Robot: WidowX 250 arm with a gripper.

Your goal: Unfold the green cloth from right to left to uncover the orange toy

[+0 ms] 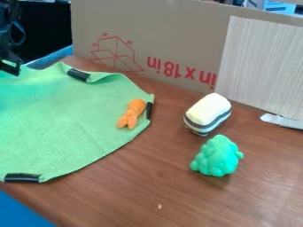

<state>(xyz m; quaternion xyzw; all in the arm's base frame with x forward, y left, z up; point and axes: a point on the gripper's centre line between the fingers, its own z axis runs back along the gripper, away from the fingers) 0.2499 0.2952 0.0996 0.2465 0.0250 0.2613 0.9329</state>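
The black gripper (10, 67) hangs at the upper left edge, over the far left part of a green cloth (65, 119), partly cut off by the view's edge. An orange toy (132, 114), shaped like a carrot or crustacean, lies on the cloth near its right edge. To the right of the cloth, a cream and grey striped block-like toy (208, 111) rests on the brown table (148, 190). Just below it sits a lumpy green toy (218, 156). Black tape strips mark the cloth's corners. The toys are all apart from the gripper.
A cardboard panel (177, 37) stands along the table's back, with a pale wood-patterned sheet (263, 66) at its right. A white strip (283, 120) lies at the right edge. Blue surfaces show beyond the table at lower left and behind the cloth.
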